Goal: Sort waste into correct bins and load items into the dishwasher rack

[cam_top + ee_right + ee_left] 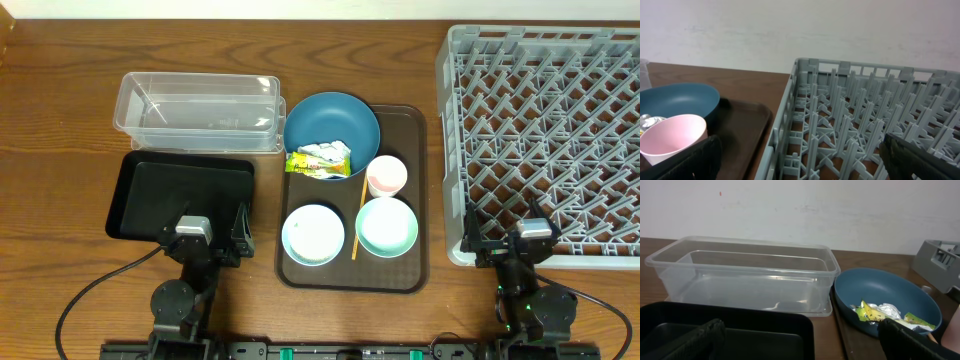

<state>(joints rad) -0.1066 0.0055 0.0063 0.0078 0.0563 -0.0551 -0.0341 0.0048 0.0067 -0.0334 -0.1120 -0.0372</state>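
Note:
On the brown serving tray, a dark blue bowl [331,125] [880,292] holds a yellow-green wrapper [318,164] [867,312] and a crumpled silver foil wrapper. In front of it stand a pink cup [386,176] [672,137], two pale mint bowls [313,234] [387,226] and a yellow stick [357,218]. A clear tub [198,110] [747,275] and a black tray [180,195] [740,335] lie left. The grey rack [545,130] [860,115] fills the right. My left gripper [212,222] [802,340] hangs open over the black tray's near edge. My right gripper [515,232] [805,160] is open at the rack's near-left corner.
The brown serving tray [412,200] [747,127] sits between the bins and the rack, its right edge close to the rack wall. Black cables trail from both arm bases at the table's front edge. A white wall stands behind the table.

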